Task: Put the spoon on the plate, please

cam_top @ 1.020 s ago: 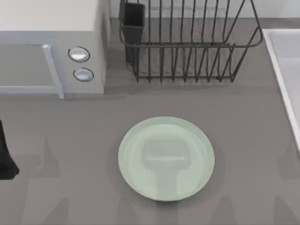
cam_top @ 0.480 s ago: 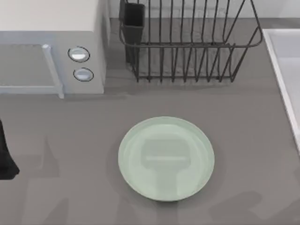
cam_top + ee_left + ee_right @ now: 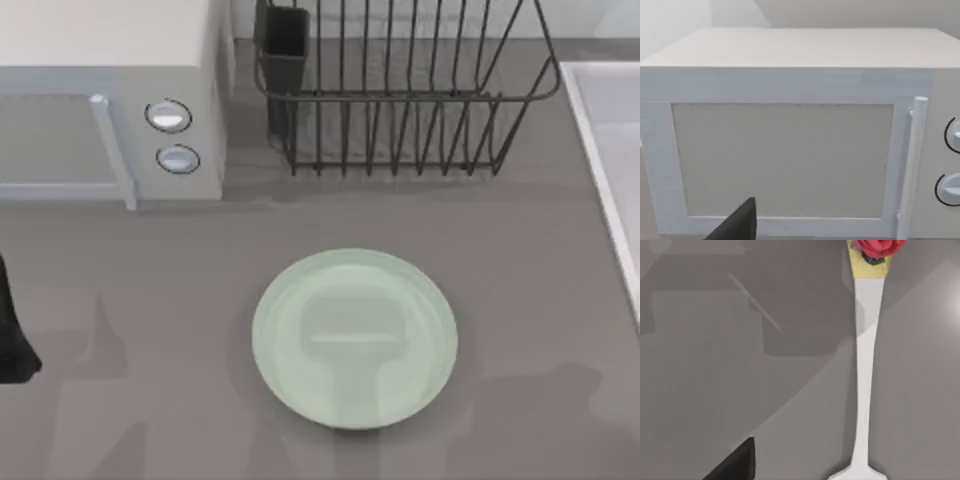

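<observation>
On the table, bare plate, spoon apart, end effector states unclear

No text, label or number can be read anywhere.

Left arm sits at the table's left edge.

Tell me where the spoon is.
The spoon lies flat on the bare grey table in the right wrist view, below the right arm's camera, its red ornament at the handle's end.
</observation>
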`<state>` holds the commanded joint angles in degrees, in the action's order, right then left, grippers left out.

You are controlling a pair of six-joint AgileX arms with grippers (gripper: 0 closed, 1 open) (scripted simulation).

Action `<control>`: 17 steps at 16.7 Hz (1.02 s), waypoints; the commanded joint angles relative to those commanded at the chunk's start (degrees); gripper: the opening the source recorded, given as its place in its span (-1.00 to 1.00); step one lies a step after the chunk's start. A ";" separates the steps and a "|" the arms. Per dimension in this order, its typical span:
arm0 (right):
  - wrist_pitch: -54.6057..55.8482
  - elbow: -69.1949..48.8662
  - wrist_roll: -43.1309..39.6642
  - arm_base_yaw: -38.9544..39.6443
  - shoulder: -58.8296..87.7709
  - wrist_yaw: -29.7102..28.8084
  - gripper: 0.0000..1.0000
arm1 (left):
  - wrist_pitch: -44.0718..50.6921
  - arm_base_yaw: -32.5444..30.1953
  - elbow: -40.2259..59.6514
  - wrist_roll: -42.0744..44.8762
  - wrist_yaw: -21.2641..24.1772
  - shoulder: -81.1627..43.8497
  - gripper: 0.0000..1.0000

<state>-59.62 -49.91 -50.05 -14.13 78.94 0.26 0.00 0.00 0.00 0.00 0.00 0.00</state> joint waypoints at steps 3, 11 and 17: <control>-0.89 -0.86 -0.80 -0.23 1.20 0.00 1.00 | 0.00 0.00 0.00 0.00 0.00 0.00 1.00; 5.65 2.81 -0.53 -0.03 4.16 0.01 1.00 | 0.00 0.00 0.00 0.00 0.00 0.00 1.00; 23.01 11.70 -0.30 0.08 12.19 0.01 1.00 | 0.00 0.00 0.00 0.00 0.00 0.00 1.00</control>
<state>-36.61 -38.21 -50.35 -14.05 91.13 0.27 0.00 0.00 0.00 0.00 0.00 0.00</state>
